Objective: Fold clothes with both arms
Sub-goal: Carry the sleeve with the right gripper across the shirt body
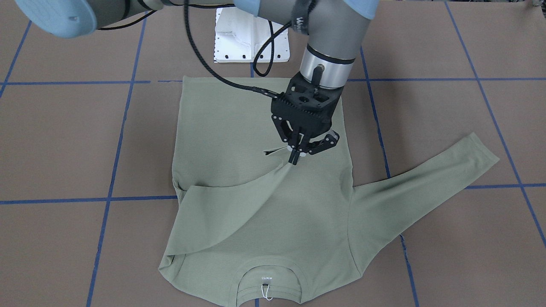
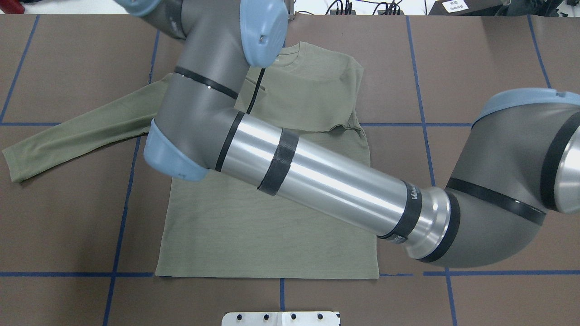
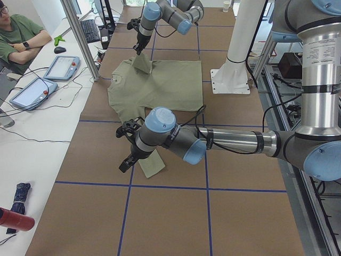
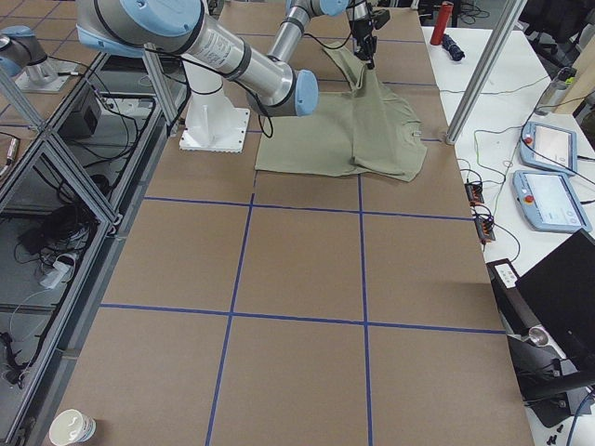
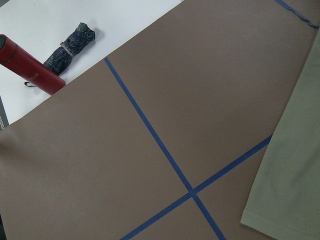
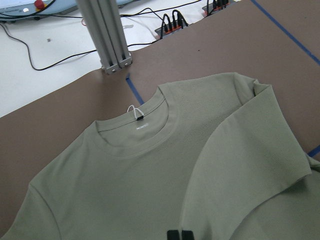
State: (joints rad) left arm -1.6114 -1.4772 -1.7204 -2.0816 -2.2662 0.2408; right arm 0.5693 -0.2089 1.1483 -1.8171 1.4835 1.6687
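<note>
The sage-green shirt point(image 1: 264, 213) lies flat on the brown table, neckline away from the robot, with its label and white string tag point(image 1: 265, 292) showing. My right gripper point(image 1: 294, 160) is shut on the cuff of one sleeve and holds it high above the middle of the shirt's body; its tips show in the right wrist view point(image 6: 180, 235). The other sleeve point(image 1: 431, 179) lies stretched out to the side. My left gripper point(image 3: 126, 148) hovers near that sleeve's end point(image 5: 295, 165); it shows only in the exterior left view, so I cannot tell whether it is open.
The white pedestal base point(image 1: 251, 38) stands just behind the shirt's hem. A red cylinder point(image 5: 27, 67) and a folded umbrella point(image 5: 70, 45) lie on the white bench past the table's end. An operator point(image 3: 16, 37) and tablets point(image 3: 61, 66) are at the side bench.
</note>
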